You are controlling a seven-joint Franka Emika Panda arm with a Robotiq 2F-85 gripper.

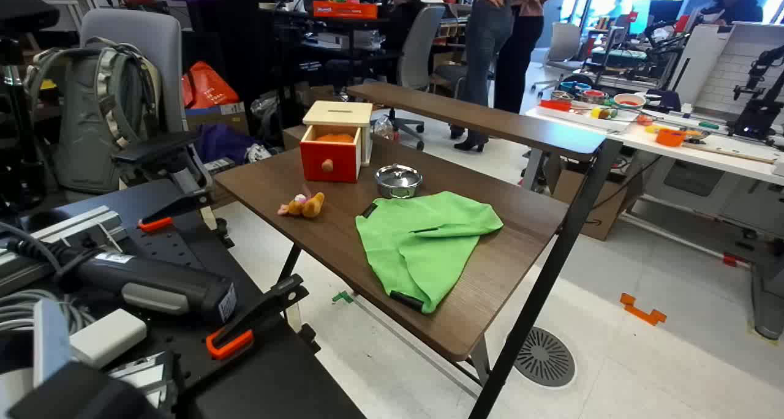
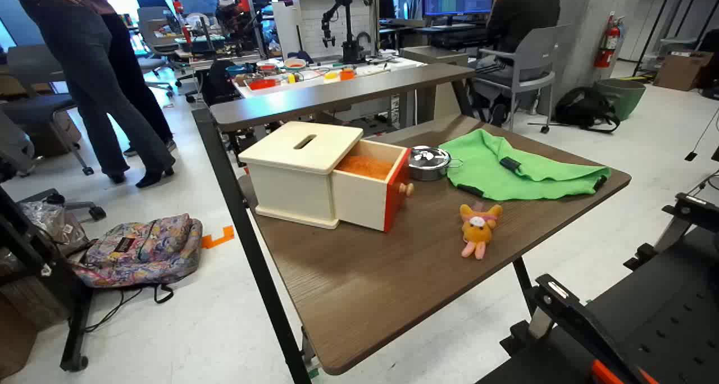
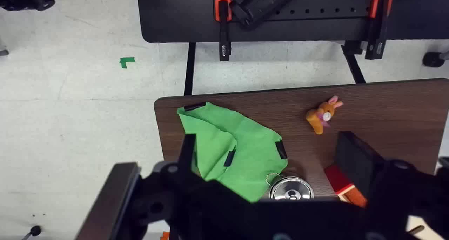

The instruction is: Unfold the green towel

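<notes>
Green towel (image 1: 429, 247) lay on the brown counter (image 2: 393, 266), part folded over itself, beside the lidded metal pot (image 2: 428, 164). Claw (image 3: 268, 140) showed in the wrist view only: fingers (image 3: 188, 148) spread wide, nothing gripped. Key relation: towel sat below the claw, off toward the left of the wrist view, partly hidden by the finger on that side; long axis slanted from upper left to lower right there. Folded flap's (image 3: 212, 141) black patch (image 3: 229, 158) fell inside the finger gap as seen, nearer that same finger. Likely next: shift that way, come down, pinch the flap near the patch and draw it outward, away from the pot. Risk: catching both layers. Height over the towel was large.
</notes>
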